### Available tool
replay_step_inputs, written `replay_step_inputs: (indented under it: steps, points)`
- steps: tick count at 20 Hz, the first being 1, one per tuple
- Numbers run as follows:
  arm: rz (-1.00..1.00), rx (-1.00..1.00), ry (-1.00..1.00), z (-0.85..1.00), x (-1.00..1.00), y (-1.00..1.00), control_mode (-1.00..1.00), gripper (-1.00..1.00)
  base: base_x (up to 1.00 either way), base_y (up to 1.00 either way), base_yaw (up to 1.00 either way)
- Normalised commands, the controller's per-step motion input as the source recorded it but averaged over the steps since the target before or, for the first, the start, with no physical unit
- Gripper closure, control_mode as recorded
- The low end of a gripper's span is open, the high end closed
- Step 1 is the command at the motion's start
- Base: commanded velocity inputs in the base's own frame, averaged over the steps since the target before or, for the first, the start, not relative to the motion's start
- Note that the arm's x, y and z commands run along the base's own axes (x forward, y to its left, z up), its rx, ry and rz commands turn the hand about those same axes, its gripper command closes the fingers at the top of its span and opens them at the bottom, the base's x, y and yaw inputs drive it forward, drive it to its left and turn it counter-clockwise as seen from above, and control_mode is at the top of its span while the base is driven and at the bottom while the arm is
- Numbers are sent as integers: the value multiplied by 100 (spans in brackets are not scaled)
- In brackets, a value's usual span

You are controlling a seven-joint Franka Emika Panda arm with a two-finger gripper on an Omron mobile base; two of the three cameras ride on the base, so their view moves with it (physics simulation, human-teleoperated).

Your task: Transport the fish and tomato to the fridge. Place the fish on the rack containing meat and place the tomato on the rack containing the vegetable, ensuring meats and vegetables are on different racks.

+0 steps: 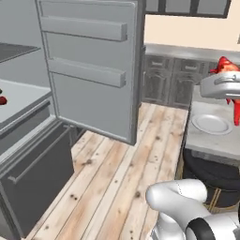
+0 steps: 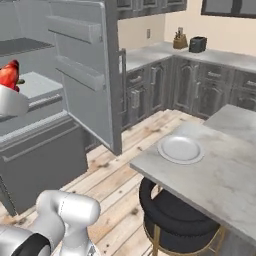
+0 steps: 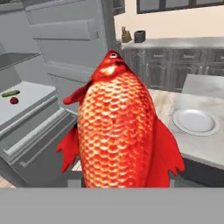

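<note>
Open fridge at the left, door swung wide with two bare door shelves, pale racks inside. On one rack, a green vegetable and just beside it a small dark red item, too small to name. Grey stone tabletop at the right, carrying a white plate; round black stool tucked beneath. Wooden floor between fridge and tabletop.

Held up in the air, well clear of both: a red-orange fish, scaled, head pointing away from the hand, fins spread at each side. Gripper clamped on the fish near the tail end, fingertips hidden behind the body.

Likely slick and smooth-scaled, fairly stiff, with most of the weight hanging beyond the grip, so prone to pivot or slide. Better held across the thick middle than by thin fins or tail. No tomato clearly identifiable.
</note>
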Motion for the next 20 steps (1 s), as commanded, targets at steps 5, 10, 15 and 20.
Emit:
replay_step_inputs:
  steps: [5, 10, 15, 20]
  points:
    - [0, 0, 0, 0, 0, 0, 100, 100, 1, 100, 50]
    - [0, 0, 0, 0, 0, 0, 100, 100, -2, 100, 38]
    - [0, 0, 0, 0, 0, 0, 100, 100, 62, 93, 37]
    - [0, 0, 0, 0, 0, 0, 100, 100, 99, 0, 44]
